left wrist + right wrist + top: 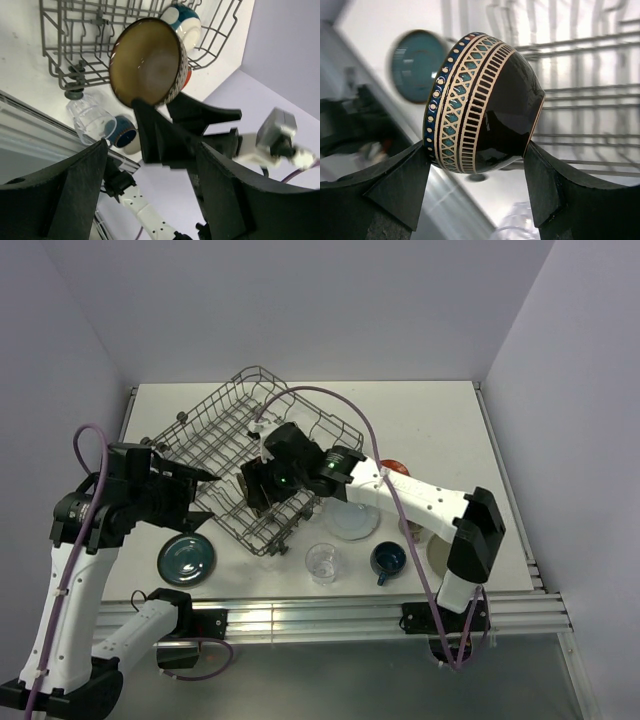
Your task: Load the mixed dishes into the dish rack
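A dark bowl (480,100) with a patterned band and a gold-brown inside (145,62) hangs on its side over the dish rack (250,430), and my right gripper (477,170) is shut on it, one finger on its rim and one on its foot. In the top view that gripper (252,485) sits above the rack's near half. My left gripper (205,476) stands open at the rack's left edge, with nothing between its fingers (60,195). A blue-and-white cup (182,20) lies in the rack.
On the table near the rack are a teal plate (186,559), a clear glass (322,562), a blue cup (388,559), a pale plate (352,520) and a red-orange plate (393,468). A beige plate (437,552) lies partly under the right arm.
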Controlling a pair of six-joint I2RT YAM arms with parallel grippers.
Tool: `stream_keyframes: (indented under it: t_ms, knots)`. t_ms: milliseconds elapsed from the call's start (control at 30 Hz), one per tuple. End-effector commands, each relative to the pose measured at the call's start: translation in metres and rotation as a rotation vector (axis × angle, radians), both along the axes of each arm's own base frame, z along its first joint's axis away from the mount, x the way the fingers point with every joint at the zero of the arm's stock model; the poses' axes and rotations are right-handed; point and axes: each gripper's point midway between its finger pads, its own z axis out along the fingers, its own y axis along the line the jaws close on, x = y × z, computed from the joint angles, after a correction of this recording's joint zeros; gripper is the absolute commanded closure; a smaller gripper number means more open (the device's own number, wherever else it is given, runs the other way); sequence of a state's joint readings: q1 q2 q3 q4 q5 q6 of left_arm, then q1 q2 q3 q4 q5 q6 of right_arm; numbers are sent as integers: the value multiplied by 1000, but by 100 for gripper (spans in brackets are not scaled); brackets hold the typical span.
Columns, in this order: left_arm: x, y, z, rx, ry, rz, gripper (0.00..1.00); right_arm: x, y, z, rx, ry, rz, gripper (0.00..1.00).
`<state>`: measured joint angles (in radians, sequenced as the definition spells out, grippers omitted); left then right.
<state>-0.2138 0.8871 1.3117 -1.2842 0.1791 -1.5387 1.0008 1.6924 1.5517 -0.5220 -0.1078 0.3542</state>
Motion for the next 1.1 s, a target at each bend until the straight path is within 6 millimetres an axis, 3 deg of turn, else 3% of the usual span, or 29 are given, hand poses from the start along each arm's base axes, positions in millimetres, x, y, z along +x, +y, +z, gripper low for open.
stream_keyframes:
  t_ms: [0,67,100,233,300,533,767,967,1000,1067]
  knots:
    - [-4,9,6,66,-35,-6,24,44,-14,16,-83,-174,-98,100]
    - [-6,12,4,90,-32,-11,25,55,-18,14,-129,-206,-126,100]
    - [-7,13,2,98,-23,-12,25,59,-22,-1,-190,-199,-136,100]
    - [-11,15,-8,116,-8,-27,27,82,-37,-18,-338,-279,-205,100]
    - [-13,12,-11,102,-3,-41,28,88,-41,-32,-405,-288,-200,100]
    - [-15,6,-22,76,11,-58,29,107,-44,-50,-554,-348,-210,100]
    - [-15,5,-21,75,10,-69,29,108,-44,-73,-682,-405,-207,100]
    - [-17,5,-22,72,13,-75,30,88,-32,-103,-772,-415,-149,100]
    - [-17,5,-22,74,14,-72,29,83,-30,-104,-766,-407,-143,97]
    - [-18,6,-23,78,18,-72,29,71,-22,-106,-743,-375,-112,80]
